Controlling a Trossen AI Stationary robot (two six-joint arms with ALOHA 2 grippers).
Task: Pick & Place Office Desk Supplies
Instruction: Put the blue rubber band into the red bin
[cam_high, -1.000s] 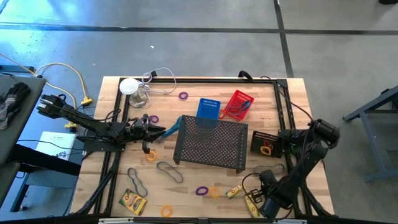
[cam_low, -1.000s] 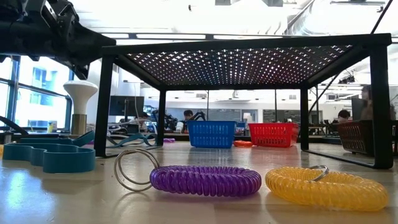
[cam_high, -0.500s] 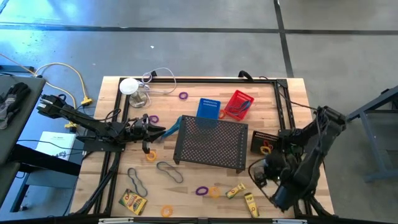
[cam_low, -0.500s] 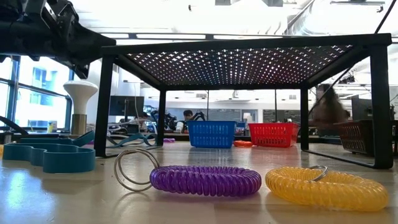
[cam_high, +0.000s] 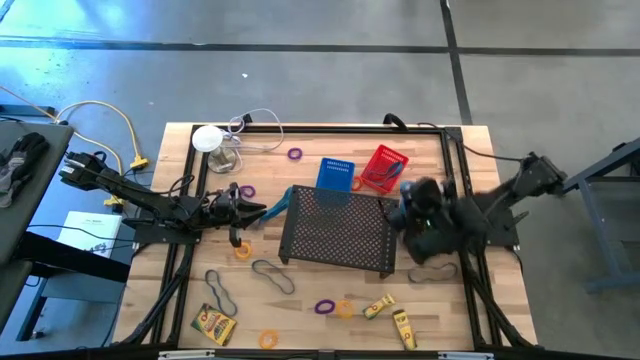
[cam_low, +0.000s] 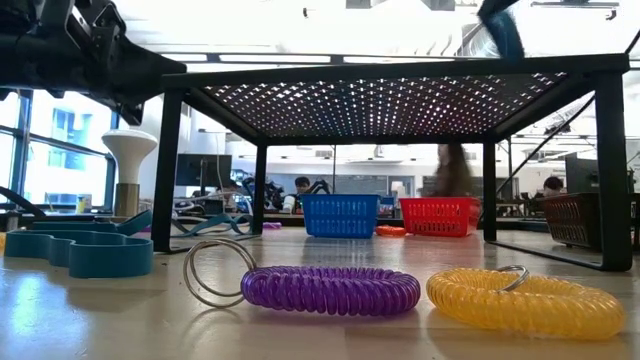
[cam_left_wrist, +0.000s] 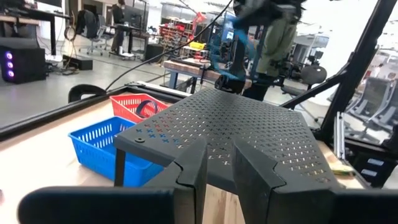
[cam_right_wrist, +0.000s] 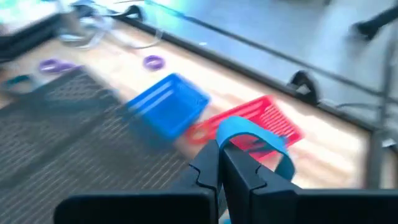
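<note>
My right gripper (cam_high: 413, 203) hovers over the right end of the black mesh tray (cam_high: 338, 232), shut on a blue rubber band (cam_right_wrist: 249, 134); it also shows far off in the left wrist view (cam_left_wrist: 239, 59). My left gripper (cam_high: 262, 210) waits by the tray's left end, fingers a little apart (cam_left_wrist: 217, 165) on nothing. Loose on the table lie a purple coil ring (cam_high: 324, 306), an orange coil ring (cam_high: 345, 308), dark band loops (cam_high: 272, 275) (cam_high: 431, 275) and yellow packets (cam_high: 215, 325) (cam_high: 378, 306). My right gripper pinches the blue rubber band between its two shut fingers at one stretch of the loop (cam_right_wrist: 225, 129). The remaining loop arches out past the fingertips. The band is lifted clear of the table and tray.
A blue basket (cam_high: 337, 173) and a red basket (cam_high: 384, 166) stand beyond the tray's far side. A white-topped clear object with a cable (cam_high: 208, 138) is at the far left. A teal object (cam_high: 280, 203) lies by the left gripper. A dark basket (cam_high: 428, 232) sits under the right arm.
My right arm has swung quickly from the table's near right corner toward the far edge and leftward, rising over the tray's right end with the blue band. The left arm and the loose items have stayed put.
</note>
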